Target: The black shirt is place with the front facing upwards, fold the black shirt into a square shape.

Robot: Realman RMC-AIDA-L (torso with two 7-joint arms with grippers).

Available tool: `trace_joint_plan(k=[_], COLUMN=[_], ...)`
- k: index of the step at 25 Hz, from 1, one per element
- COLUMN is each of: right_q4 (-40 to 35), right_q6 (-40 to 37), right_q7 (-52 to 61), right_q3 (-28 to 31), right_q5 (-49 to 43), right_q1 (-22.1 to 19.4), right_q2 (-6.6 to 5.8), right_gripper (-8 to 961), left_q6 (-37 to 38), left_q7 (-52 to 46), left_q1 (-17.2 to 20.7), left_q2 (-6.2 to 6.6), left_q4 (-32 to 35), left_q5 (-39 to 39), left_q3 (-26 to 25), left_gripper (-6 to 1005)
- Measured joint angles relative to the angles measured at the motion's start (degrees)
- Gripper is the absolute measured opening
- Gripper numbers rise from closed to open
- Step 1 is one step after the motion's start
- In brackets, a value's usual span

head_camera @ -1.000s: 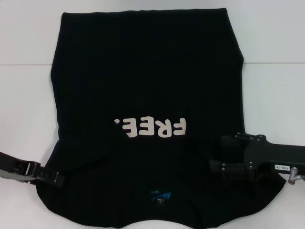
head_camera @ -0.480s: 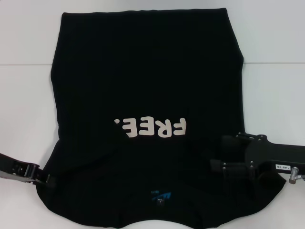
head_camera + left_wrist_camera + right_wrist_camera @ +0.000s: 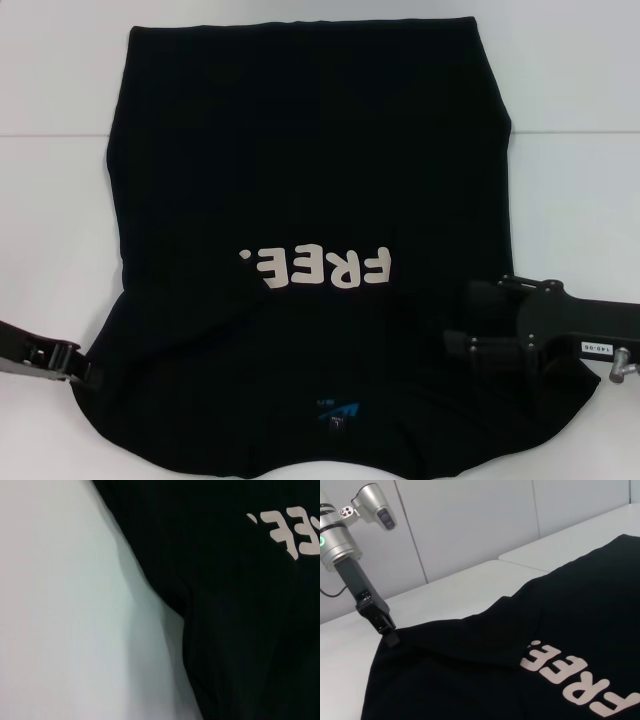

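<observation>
The black shirt (image 3: 310,150) lies spread flat on the white table (image 3: 575,90), collar end nearest me. Its white "FREE!" lettering (image 3: 318,268) faces up and the small blue mark (image 3: 338,410) sits by the collar. The shirt also shows in the left wrist view (image 3: 240,610) and the right wrist view (image 3: 485,645). My left gripper (image 3: 88,372) is low at the shirt's near left edge, and its tip meets the cloth's corner in the right wrist view (image 3: 391,639). My right gripper (image 3: 462,320) is open over the shirt's near right part.
Bare white table lies to the left (image 3: 50,220) and right (image 3: 580,200) of the shirt. A seam crosses the table at the far side (image 3: 570,132). A white wall (image 3: 470,525) stands behind the table in the right wrist view.
My left gripper has mostly closed at the shirt's near left edge. My right gripper has stayed in place. The shirt has barely moved.
</observation>
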Motion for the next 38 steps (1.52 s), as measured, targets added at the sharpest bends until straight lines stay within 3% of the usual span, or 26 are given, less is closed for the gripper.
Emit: trace_joint_plan(k=[4, 6, 9, 14, 16, 23, 29, 38], right_q4=[-1.25, -3.28, -7.07, -10.39, -11.72, -11.46, -8.59, -4.96], right_q6=[-0.13, -0.07, 0.10, -4.65, -6.64, -10.02, -8.90, -6.51], right_q7=[5.05, 12.41, 27.46, 50.23, 57.28, 64.01, 63.78, 63.52], right_q3=[1.21, 1.26, 0.86, 0.67, 0.66, 0.43, -0.23, -3.00], right_q5=[-0.05, -0.58, -3.45, -13.41, -18.41, -32.07, -32.67, -32.78], right_q1=[0.04, 0.28, 1.08, 4.73, 6.20, 10.54, 11.11, 11.95], right_q2=[-0.49, -1.73, -4.79, -11.76, -12.98, -11.86, -10.51, -9.47], right_gripper=[916, 916, 916, 916, 916, 916, 915, 915], left_q6=[-0.10, -0.08, 0.76, 1.47, 1.86, 2.81, 2.89, 3.04], left_q7=[0.02, -0.11, -0.31, -0.05, 0.09, 0.20, 0.17, -0.06], left_q1=[-0.07, -0.21, -0.72, -0.89, -0.88, -0.94, -0.94, -0.88], left_q2=[-0.01, -0.02, 0.24, 0.72, 1.06, 1.41, 1.51, 1.50], left_q4=[-0.03, -0.03, -0.52, -0.56, -0.66, -0.67, -0.73, -0.80], left_q5=[0.03, 0.08, 0.08, -0.34, -0.53, -0.37, -0.24, -0.17], left_q3=[-0.07, -0.12, -0.16, -0.32, -0.40, -0.20, -0.45, -0.45], left_gripper=[108, 97, 82, 60, 56, 56, 56, 56])
